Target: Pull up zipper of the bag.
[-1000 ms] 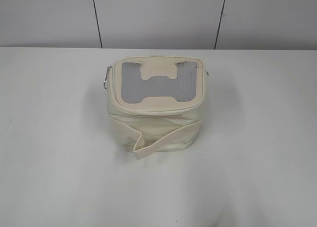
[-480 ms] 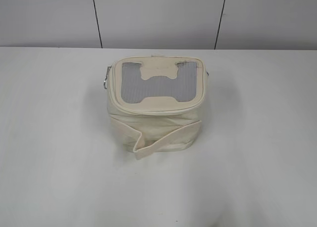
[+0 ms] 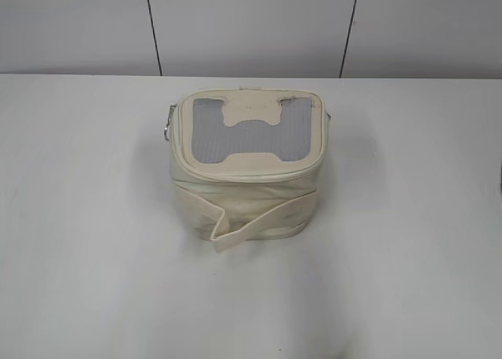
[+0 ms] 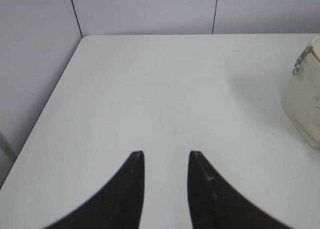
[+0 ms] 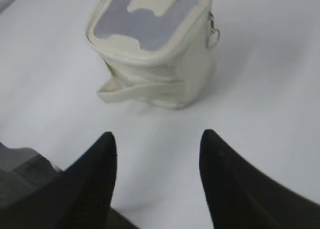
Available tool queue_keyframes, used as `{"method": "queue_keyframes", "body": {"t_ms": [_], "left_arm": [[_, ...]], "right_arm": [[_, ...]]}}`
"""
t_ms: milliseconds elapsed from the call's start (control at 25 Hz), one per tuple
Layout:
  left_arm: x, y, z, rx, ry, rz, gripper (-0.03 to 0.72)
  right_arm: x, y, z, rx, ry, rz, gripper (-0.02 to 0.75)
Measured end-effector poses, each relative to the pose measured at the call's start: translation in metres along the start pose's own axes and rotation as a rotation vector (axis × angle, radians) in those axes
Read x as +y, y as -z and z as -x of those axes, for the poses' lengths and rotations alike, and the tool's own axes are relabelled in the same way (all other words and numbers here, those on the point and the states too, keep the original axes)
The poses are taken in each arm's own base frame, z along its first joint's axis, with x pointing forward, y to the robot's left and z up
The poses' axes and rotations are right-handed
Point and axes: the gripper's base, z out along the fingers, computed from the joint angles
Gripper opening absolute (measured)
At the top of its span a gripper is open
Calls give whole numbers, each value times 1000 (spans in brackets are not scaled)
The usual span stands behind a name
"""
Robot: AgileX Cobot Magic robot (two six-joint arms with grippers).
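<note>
Two silver pulls hang at opposite ends of the bag's lid rim, the zipper running between them. The bag stands mid-worktop, ahead of both arms. The right gripper, jaws spread, seems nearer; the left gripper, narrowly parted, faces bare worktop.

1. The bag looks like smooth cream fabric with a faint sheen.
2. Its lid window is grey mesh.
3. A pull is shiny silver metal.
4. The table is matt white and smooth.
5. The right gripper fingers look matt black.
</note>
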Motion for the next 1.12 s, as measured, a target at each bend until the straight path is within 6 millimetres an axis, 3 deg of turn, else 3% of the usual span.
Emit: {"method": "queue_keyframes", "body": {"t_ms": [200,320,400,600,840,1120], "left_arm": [[0,0,0,0,0,0,232],[0,0,0,0,0,0,232],[0,0,0,0,0,0,232],[0,0,0,0,0,0,232],[0,0,0,0,0,0,232],[0,-1,0,5,0,0,232]], "right_arm": [[-48,-79,58,33,56,139,424],[-67,-142,87,99,121,228,424],[-65,-185,105,131,193,296,424],[-48,-284,120,229,302,455,424],[-30,-348,131,298,356,555,424],[-18,-388,121,371,342,617,424]]}}
